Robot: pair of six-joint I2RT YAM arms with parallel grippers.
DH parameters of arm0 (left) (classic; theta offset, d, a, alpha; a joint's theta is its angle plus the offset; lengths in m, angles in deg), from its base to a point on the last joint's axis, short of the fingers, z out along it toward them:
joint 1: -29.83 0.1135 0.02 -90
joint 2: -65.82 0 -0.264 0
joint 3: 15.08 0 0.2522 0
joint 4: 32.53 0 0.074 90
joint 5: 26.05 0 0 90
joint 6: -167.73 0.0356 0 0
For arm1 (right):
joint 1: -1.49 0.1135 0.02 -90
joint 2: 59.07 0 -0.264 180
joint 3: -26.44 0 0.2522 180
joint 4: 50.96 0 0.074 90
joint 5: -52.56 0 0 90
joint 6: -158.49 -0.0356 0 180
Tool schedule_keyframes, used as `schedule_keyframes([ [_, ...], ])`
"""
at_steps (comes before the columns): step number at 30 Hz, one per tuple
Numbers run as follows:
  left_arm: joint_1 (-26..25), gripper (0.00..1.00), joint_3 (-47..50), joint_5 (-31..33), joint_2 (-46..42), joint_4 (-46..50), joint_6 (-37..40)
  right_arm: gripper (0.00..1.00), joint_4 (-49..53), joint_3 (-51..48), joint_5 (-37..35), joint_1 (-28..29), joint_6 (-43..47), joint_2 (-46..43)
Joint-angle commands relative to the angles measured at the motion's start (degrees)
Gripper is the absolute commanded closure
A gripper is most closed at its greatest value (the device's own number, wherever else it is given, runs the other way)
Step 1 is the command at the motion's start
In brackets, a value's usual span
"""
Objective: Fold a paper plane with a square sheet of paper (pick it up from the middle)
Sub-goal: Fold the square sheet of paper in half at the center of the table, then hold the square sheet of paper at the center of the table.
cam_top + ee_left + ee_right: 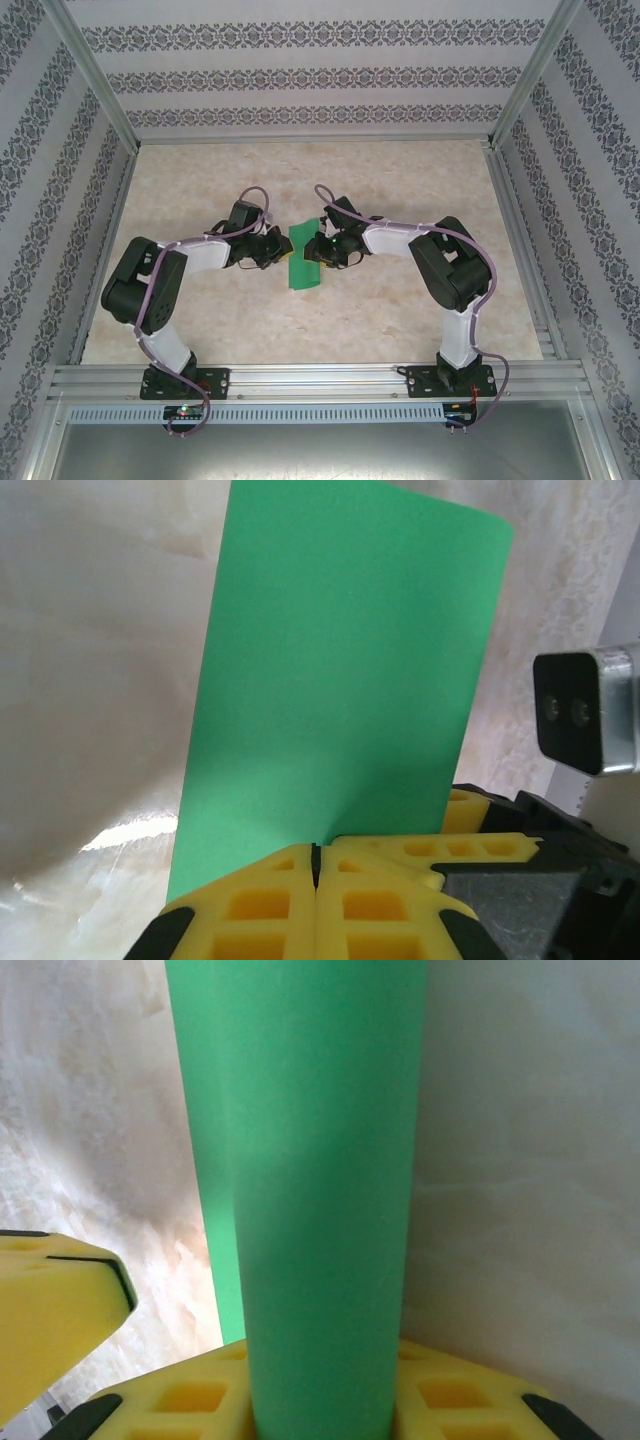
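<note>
Centrally in the top view, the green paper [303, 262] is lying on the bench [420, 320], doubled into a narrow strip between the two arms. The left fingers [260, 910] are pressing fully together at its edge, low in the left wrist view, while the right fingers [470, 1400] are part open, with the rounded, uncreased fold between them. To crease it well, the edges probably need keeping matched while the fold is being flattened slowly from one end.

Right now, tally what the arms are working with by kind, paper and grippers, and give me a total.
green paper sheet: 1
two-finger grippers: 2 (left gripper, right gripper)
Total: 3
</note>
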Motion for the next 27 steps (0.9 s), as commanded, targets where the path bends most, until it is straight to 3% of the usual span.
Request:
schedule_keyframes([
  [1,-1.2,0.96,-2.2,1.2,1.8,2.1,2.0,0.70,1.7,1.6,-1.0,-0.3,0.9,1.0],
  [11,-2.5,1.00,-4.6,4.5,6.6,11.7,4.8,0.67,2.7,1.7,-0.6,-0.2,1.1,0.3],
  [20,-2.5,1.00,-4.1,5.1,7.2,13.6,5.5,0.44,10.4,2.9,-6.4,-0.7,3.3,-5.2],
  [27,-2.7,1.00,-5.0,4.4,7.0,14.0,6.0,0.45,17.3,9.7,-6.2,-0.6,7.7,0.3],
])
